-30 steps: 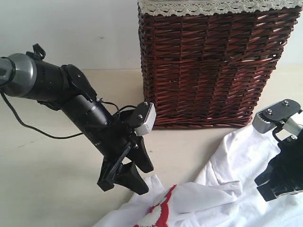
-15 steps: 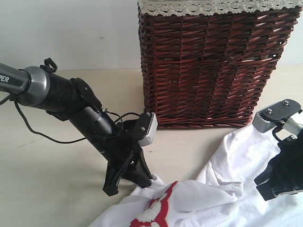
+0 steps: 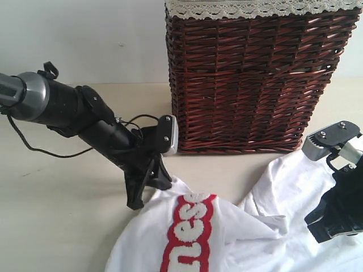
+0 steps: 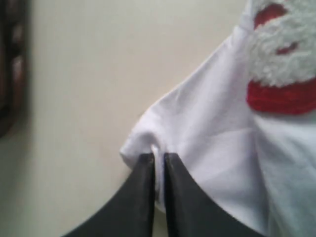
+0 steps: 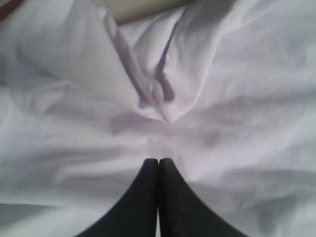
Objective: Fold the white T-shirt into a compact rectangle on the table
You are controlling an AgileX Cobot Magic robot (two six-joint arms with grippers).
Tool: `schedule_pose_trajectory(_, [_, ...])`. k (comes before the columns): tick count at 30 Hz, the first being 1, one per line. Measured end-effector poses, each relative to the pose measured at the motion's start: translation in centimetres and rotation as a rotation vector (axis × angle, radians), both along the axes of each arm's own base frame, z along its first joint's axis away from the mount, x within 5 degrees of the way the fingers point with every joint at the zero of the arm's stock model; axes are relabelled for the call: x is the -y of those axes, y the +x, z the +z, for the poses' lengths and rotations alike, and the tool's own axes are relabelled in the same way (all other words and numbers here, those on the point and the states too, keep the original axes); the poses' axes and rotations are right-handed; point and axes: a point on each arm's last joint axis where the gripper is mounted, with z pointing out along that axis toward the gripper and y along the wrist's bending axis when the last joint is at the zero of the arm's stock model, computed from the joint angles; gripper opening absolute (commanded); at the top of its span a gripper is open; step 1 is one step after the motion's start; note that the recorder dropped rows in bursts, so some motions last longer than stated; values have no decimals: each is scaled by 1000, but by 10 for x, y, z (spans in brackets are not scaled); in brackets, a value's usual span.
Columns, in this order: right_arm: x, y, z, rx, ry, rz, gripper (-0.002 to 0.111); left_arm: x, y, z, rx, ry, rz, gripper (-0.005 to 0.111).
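Nearest the onlooker, one white T-shirt [image 3: 249, 238] lies crumpled on the desk [image 3: 57, 204], filling the 5 to 7 o'clock sector of the exterior view. It is not flat: loose folds are heaped at its centre. One red strip [image 3: 190, 238] with fuzzy white lettering runs across the cloth toward 6 o'clock.

Two arms are present, each with one end effector.

- The left end effector [image 4: 158, 158] is at the 10 o'clock edge of the shirt. Its jaws are nearly together, with a small fold of the shirt's edge pinched between them.
- The right end effector [image 5: 158, 160] is at the 3 o'clock side, over the white cloth. Its jaws are pressed flat against each other. Whether the tips touch the fabric cannot be determined.

One thin black cable [image 3: 45, 153] loops beside the left arm at 9 o'clock.

Farther back, one dark brown wicker basket [image 3: 255, 85] stands on the desk at 12 to 2 o'clock, close behind both arms and apart from the shirt. A lace trim [image 3: 255, 7] lines its rim. A pale wall [image 3: 85, 39] closes the scene behind it.
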Motion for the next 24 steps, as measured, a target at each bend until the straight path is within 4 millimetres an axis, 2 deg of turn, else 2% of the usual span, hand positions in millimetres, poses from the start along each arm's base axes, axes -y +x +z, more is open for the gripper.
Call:
schedule_pose_trajectory(7, [0, 0, 0, 0, 0, 0, 0, -52, 36, 9, 139, 55, 168, 0])
schedule_pose_trajectory(12, [0, 0, 0, 0, 0, 0, 0, -83, 49, 36, 201, 43, 252, 0])
schedule_pose_trajectory(19, [0, 0, 0, 0, 0, 0, 0, -107, 57, 92, 383, 13, 351, 0])
schedule_pose_trajectory(24, [0, 0, 0, -1, 0, 0, 0, -118, 61, 94, 420, 41, 366, 0])
